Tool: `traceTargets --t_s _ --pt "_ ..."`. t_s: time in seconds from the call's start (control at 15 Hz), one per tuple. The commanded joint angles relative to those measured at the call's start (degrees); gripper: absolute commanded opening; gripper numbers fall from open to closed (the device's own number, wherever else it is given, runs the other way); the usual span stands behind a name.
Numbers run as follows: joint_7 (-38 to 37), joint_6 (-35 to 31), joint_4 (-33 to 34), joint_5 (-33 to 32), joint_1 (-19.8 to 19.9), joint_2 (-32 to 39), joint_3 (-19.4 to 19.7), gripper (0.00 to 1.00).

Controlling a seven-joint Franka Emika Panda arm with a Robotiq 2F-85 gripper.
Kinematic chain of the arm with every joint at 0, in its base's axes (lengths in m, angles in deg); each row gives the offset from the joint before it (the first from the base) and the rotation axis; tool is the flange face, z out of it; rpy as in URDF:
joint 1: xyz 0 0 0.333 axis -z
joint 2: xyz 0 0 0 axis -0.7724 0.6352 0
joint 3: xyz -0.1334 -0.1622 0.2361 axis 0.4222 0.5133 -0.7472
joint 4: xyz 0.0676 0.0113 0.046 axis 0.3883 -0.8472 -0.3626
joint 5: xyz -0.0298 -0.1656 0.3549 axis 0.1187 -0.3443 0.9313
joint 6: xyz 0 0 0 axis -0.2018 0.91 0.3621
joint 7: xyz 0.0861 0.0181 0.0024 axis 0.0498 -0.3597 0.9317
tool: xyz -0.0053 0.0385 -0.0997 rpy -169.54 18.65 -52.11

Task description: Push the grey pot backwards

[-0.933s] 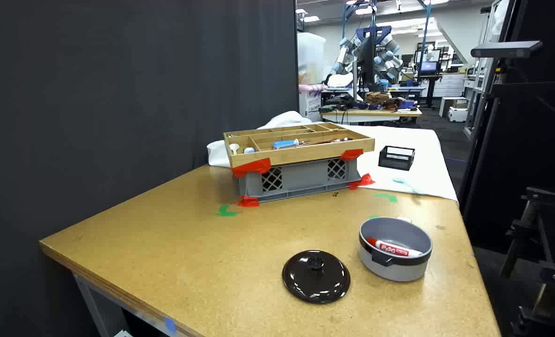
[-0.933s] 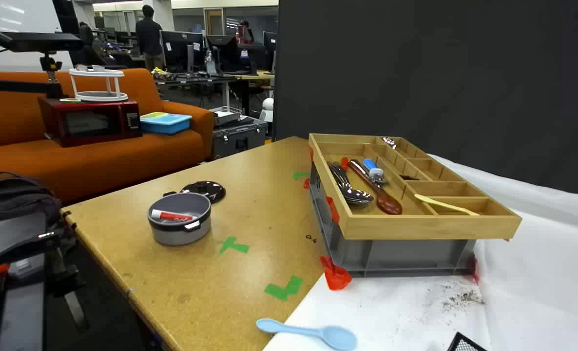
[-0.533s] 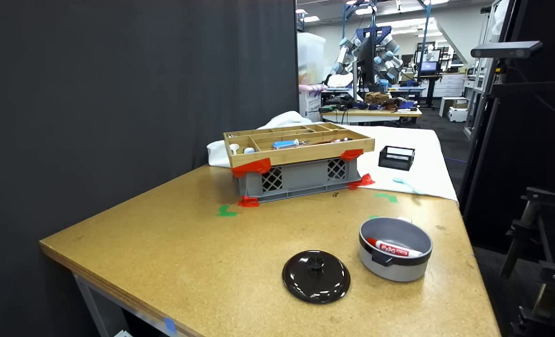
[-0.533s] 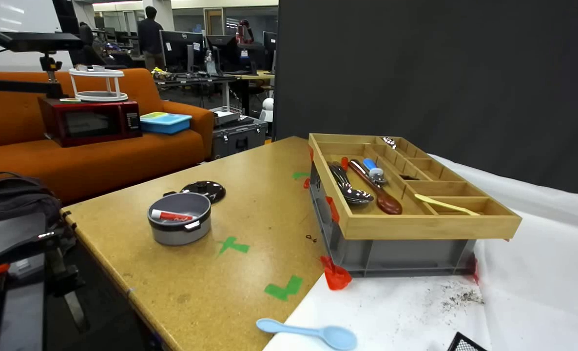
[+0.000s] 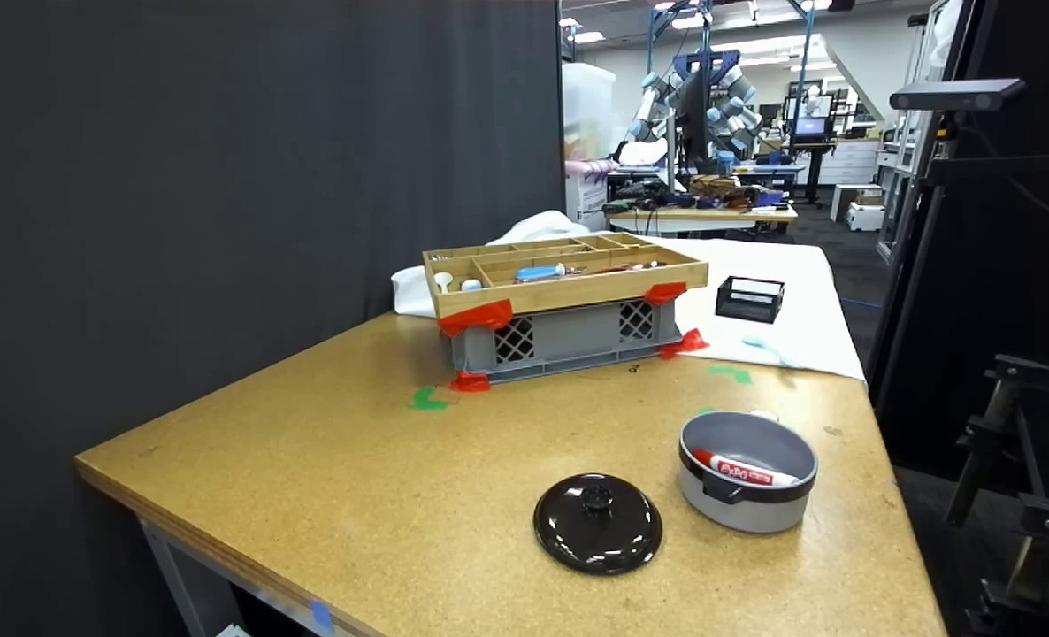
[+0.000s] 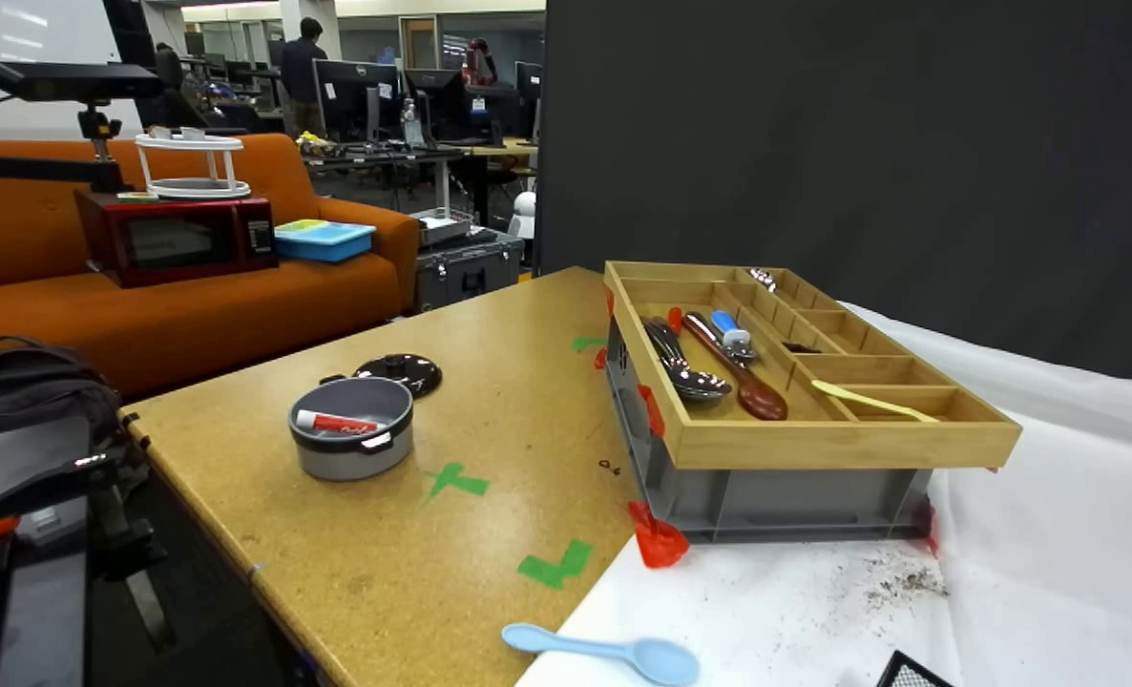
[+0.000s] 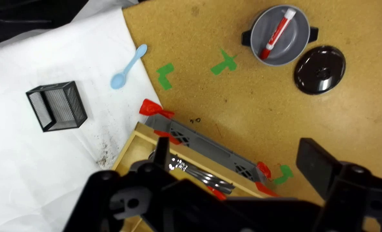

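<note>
The grey pot is short and round, with a dark rim and black handles. It stands upright on the wooden table in both exterior views (image 5: 754, 515) (image 6: 345, 464), and at the upper right in the wrist view (image 7: 293, 42). A red-and-white marker (image 7: 278, 33) lies inside it. My gripper (image 7: 234, 150) shows only in the wrist view. Its two fingers are wide apart with nothing between them. It hangs above the wooden tray on the crate, well apart from the pot.
A black lid (image 5: 597, 524) lies beside the pot. A wooden cutlery tray (image 6: 833, 447) sits on a grey crate (image 5: 569, 341) taped in red. A blue spoon (image 7: 129, 66) and a black mesh box (image 7: 65, 104) lie on the white cloth. The table edge (image 6: 241, 568) runs near the pot.
The person in the far background has shifted slightly to the right. The pot, lid, crate and tray have not moved.
</note>
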Motion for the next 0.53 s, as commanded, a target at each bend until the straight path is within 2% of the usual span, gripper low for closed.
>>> traceTargets --t_s 0.0,0.2,0.4,0.47 --pt "-2.1 -5.3 -9.4 3.3 -1.7 -4.0 -1.2 1.0" --pt "-4.4 -10.8 -18.4 7.7 -3.3 -6.5 -1.8 1.0" --pt "-3.8 -17.1 -26.4 13.9 -5.8 -7.2 -1.4 1.0" --pt "-3.4 -17.5 -22.9 15.7 -6.7 -2.6 -1.2 1.0"
